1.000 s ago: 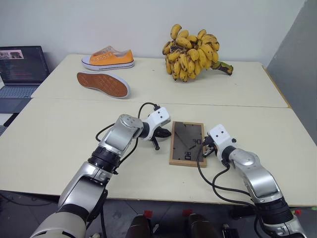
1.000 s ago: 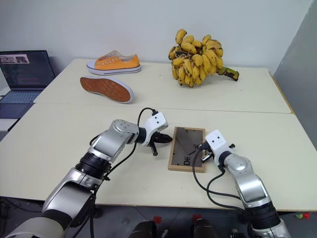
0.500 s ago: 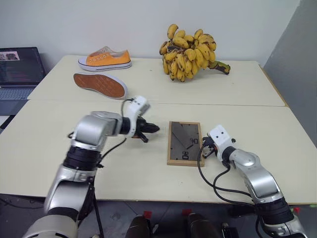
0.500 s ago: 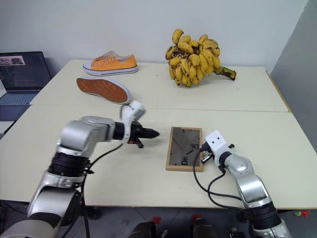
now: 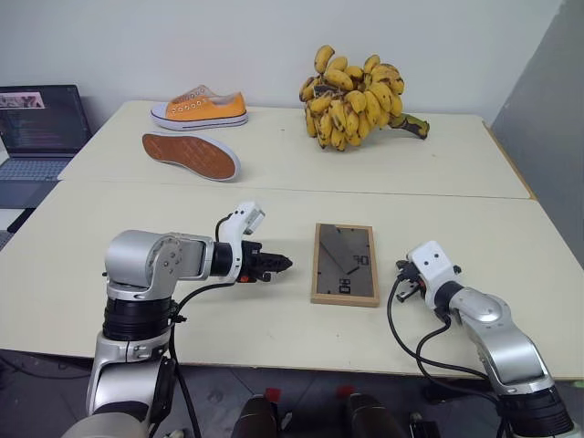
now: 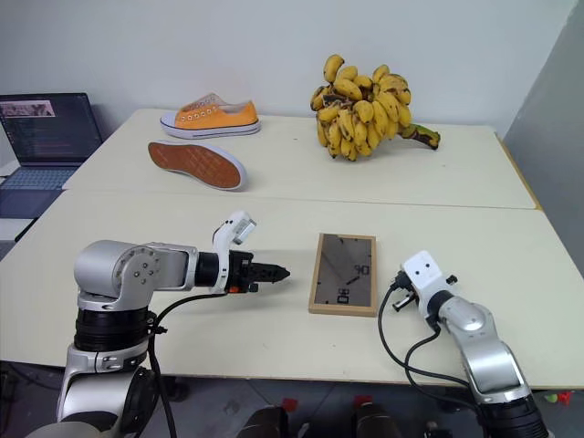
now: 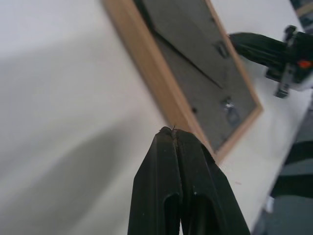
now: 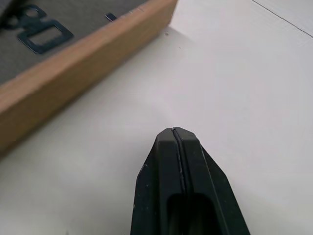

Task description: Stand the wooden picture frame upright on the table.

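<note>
The frame [image 5: 345, 264] lies flat, grey back panel up, near the middle of the tabletop's [image 5: 109, 237] front half, a little toward the right edge; its strut looks folded against the panel. It reads as light and stiff, wood rim round a thin board, with what is probably glass on the hidden face, so a drop or a hard tip could crack it. The smooth tabletop would likely let it slide when pushed. The long wooden sides look like the best hold: pinch one rim edge, or press in from both sides, and tilt it up.

The left pincer [image 5: 281, 264] is closed and empty, just left of the frame, tips apart from the rim. The right pincer [image 8: 174, 133], also closed and empty, sits just off the frame's right side.

Toward the back edge lie two shoes [image 5: 199, 108] and bananas [image 5: 354, 96].
</note>
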### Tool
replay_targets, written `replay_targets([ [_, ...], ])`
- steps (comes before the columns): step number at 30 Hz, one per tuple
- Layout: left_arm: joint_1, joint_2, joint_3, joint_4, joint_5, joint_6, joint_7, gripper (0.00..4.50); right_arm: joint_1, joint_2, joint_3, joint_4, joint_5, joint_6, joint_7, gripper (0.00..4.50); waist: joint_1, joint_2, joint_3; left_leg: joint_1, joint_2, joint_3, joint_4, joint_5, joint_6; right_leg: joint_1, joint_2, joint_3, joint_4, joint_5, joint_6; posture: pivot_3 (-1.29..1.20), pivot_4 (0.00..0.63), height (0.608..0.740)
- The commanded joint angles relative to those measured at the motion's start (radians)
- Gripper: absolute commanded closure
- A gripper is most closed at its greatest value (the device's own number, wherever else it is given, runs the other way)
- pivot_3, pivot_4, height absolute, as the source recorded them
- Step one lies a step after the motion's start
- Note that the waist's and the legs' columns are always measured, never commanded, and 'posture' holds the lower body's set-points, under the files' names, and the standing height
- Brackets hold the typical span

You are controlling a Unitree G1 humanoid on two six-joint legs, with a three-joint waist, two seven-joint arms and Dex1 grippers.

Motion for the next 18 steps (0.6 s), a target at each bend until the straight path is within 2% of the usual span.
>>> replay_targets([
  [1, 0.036, 0.038, 0.011, -0.03, -0.155, 0.007, 0.089, 4.49, 0.005, -0.009, -0.016, -0.009, 0.009, -0.02, 0.007, 4.5, -0.002, 0.0, 0.0, 0.0, 0.0, 0.0, 0.0, 0.0, 0.0, 0.0, 0.0, 0.0, 0.0, 0.0, 0.0, 0.0, 0.15, 0.74],
  [3, 0.046, 0.07, -0.004, -0.012, -0.233, 0.007, 0.124, 4.11, 0.006, -0.005, -0.01, -0.006, 0.006, -0.022, 0.008, 4.5, -0.002, 0.0, 0.0, 0.0, 0.0, 0.0, 0.0, 0.0, 0.0, 0.0, 0.0, 0.0, 0.0, 0.0, 0.0, 0.0, 0.15, 0.74],
  [4, 0.045, 0.09, -0.011, 0.001, -0.28, 0.007, 0.134, 4.06, 0.007, -0.003, -0.008, -0.005, 0.005, -0.023, 0.008, 4.5, -0.002, 0.0, 0.0, 0.0, 0.0, 0.0, 0.0, 0.0, 0.0, 0.0, 0.0, 0.0, 0.0, 0.0, 0.0, 0.0, 0.15, 0.74],
  [6, 0.032, 0.136, -0.035, 0.028, -0.367, 0.007, 0.152, 3.57, 0.007, -0.001, -0.005, -0.003, 0.005, -0.023, 0.009, 4.5, -0.002, 0.0, 0.0, 0.0, 0.0, 0.0, 0.0, 0.0, 0.0, 0.0, 0.0, 0.0, 0.0, 0.0, 0.0, 0.0, 0.15, 0.74],
  [8, -0.026, 0.159, -0.055, 0.077, -0.372, 0.007, 0.158, 3.17, 0.009, -0.003, -0.002, 0.0, 0.004, -0.024, 0.013, 4.5, -0.002, 0.0, 0.0, 0.0, 0.0, 0.0, 0.0, 0.0, 0.0, 0.0, 0.0, 0.0, 0.0, 0.0, 0.0, 0.0, 0.15, 0.74],
  [12, -0.165, 0.109, -0.042, 0.263, -0.364, 0.007, 0.232, 2.39, 0.013, -0.003, 0.0, 0.002, 0.003, -0.026, 0.015, 4.5, 0.004, -0.001, 0.0, 0.0, -0.001, -0.002, 0.001, 0.0, 0.0, 0.001, 0.0, -0.002, -0.001, -0.001, 0.001, 0.0, 0.15, 0.74],
  [16, -0.166, 0.08, -0.063, 0.316, -0.457, 0.007, 0.309, 1.48, 0.019, -0.008, 0.005, -0.002, -0.007, -0.028, 0.013, 4.5, 0.0, -0.001, 0.0, 0.0, -0.001, -0.001, 0.0, 0.0, 0.0, 0.001, 0.0, -0.002, -0.001, 0.0, 0.0, 0.0, 0.15, 0.74],
  [18, -0.149, 0.07, -0.073, 0.341, -0.543, 0.007, 0.37, 1.35, 0.028, -0.022, 0.008, -0.005, -0.019, -0.036, 0.015, 4.5, -0.001, -0.001, 0.0, 0.0, 0.0, -0.002, -0.001, 0.0, 0.0, 0.0, 0.0, -0.002, -0.001, 0.0, 0.0, 0.0, 0.15, 0.74],
])
